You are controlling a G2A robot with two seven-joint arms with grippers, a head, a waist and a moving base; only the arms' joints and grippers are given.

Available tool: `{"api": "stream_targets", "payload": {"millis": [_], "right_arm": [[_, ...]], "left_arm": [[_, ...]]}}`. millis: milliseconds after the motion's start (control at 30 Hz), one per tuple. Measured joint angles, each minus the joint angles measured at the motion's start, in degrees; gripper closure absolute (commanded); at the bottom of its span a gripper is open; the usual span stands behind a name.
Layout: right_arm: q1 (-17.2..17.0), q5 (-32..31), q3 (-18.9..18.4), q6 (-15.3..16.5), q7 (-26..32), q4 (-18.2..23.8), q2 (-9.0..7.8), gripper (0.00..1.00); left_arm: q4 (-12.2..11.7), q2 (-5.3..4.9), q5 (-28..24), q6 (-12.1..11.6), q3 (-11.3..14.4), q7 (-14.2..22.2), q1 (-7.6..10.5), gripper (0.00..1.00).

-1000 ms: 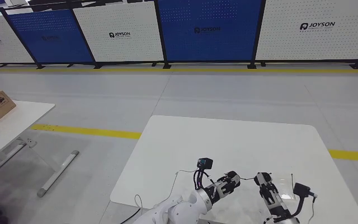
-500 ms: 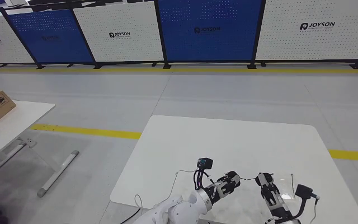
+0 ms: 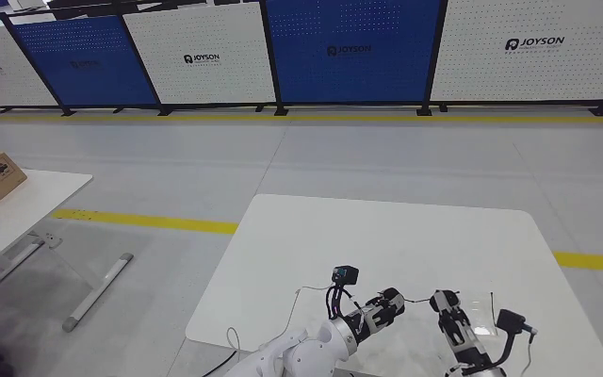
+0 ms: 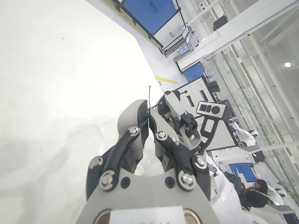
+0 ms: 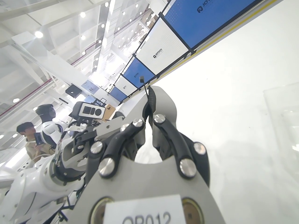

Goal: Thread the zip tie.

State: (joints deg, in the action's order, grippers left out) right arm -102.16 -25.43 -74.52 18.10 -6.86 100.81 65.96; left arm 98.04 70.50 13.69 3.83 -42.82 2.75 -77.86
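Black zip tie [image 3: 417,300] held over the white bench [image 3: 377,236], close to its near edge, seen from the top view as a thin dark line spanning the short gap between the two hands. Closed tight on the strip, the left hand [image 4: 148,109], fingers [image 4: 130,117] pressed together with no gap, a short slim end standing out past the tips. Likewise pinched shut on the tie, the right hand [image 5: 149,96], the small square head poking just beyond its tips. Hands near each other, not touching, roughly level; one toward the middle of the bench, the other farther toward the right edge. Broad white bench top reaching from the hands to the far edge and out to the left edge, with rounded corners at the far side. On the bench just beside the right hand, on its outer side, a clear plastic container [image 5: 273,108], between that hand and the right edge: the nearest thing to the working spot. Beyond the bench, grey floor [image 3: 188,160] crossed by a yellow line [image 3: 141,221]. Well apart to the left, a second white table [image 3: 38,203] with a brown box [image 3: 8,174] on it. Along the far side of the room, a row of blue and white perforated panels [image 3: 353,52], well away from both arms.
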Motion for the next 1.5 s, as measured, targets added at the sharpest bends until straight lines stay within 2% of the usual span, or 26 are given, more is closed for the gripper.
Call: {"api": "stream_targets", "payload": {"millis": [1200, 1500], "right_arm": [[1.2, -0.9, 0.9, -0.3, 1.6, -1.2, 1.27, 1.0], [0.8, -0.4, 0.5, 1.4, 1.2, -1.2, 1.45, 1.0]], "left_arm": [[0.0, 0.0, 0.0, 0.0, 0.0, 0.0, 0.0, 1.0], [-0.4, 0.25, -1.6, -0.6, -0.2, -0.4, -0.25, 1.0]]}}
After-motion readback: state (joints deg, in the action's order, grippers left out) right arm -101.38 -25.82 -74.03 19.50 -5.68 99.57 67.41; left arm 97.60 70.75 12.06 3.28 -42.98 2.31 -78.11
